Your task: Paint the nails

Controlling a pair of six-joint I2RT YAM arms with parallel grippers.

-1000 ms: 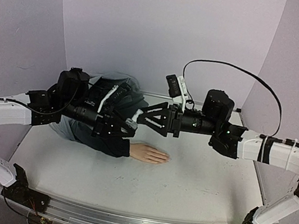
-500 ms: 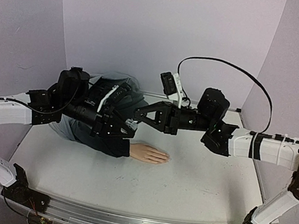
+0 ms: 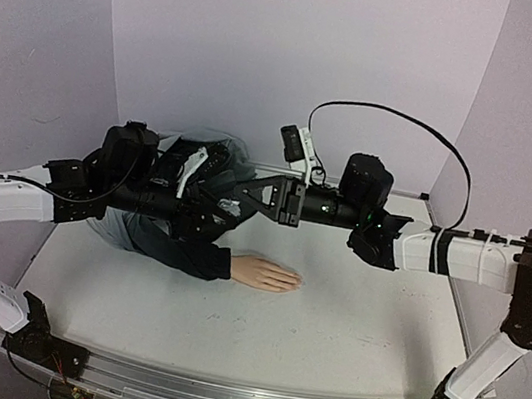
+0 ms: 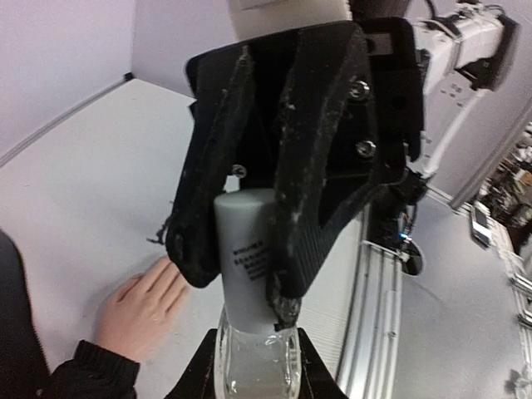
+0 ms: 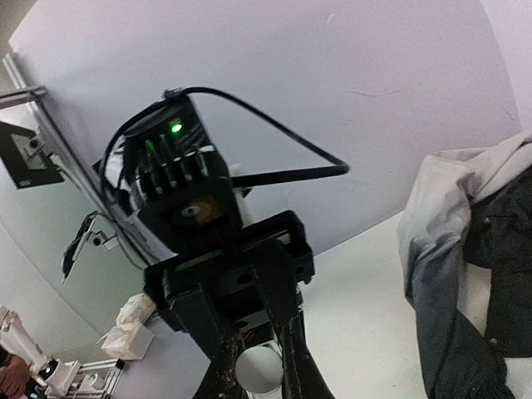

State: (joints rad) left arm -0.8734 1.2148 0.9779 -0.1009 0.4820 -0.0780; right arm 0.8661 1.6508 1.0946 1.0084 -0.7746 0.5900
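Lilac walls [image 3: 270, 48] are closing in a white table [image 3: 325, 340] on three sides. On that table a pale mannequin hand [image 3: 264, 274] is lying palm down, and its dark jacket sleeve [image 3: 173, 246] is running off from the wrist toward the left arm's side. The nails [image 3: 291, 283] are sitting at the fingertips, the end of the mannequin hand farthest from the sleeve. They are too small to make out and nothing is touching them.

Raised off the table near the mannequin hand, more over its cuff end than its fingertips, the two arms are meeting nose to nose around a small white bottle [image 4: 247, 241]. The left gripper [image 4: 256, 370] is clamping the bottle's clear lower part between its nearly closed fingers and keeping it sideways. The right gripper [image 4: 241, 278] is reaching in from the opposite side, and its black fingers [image 4: 320, 208] are pressing in tight against both sides of the tall white cap. In the right wrist view the round white top of the bottle is showing between that gripper's own fingers. A black cable [image 3: 400, 120] is arching above the right arm, well apart from the mannequin hand.
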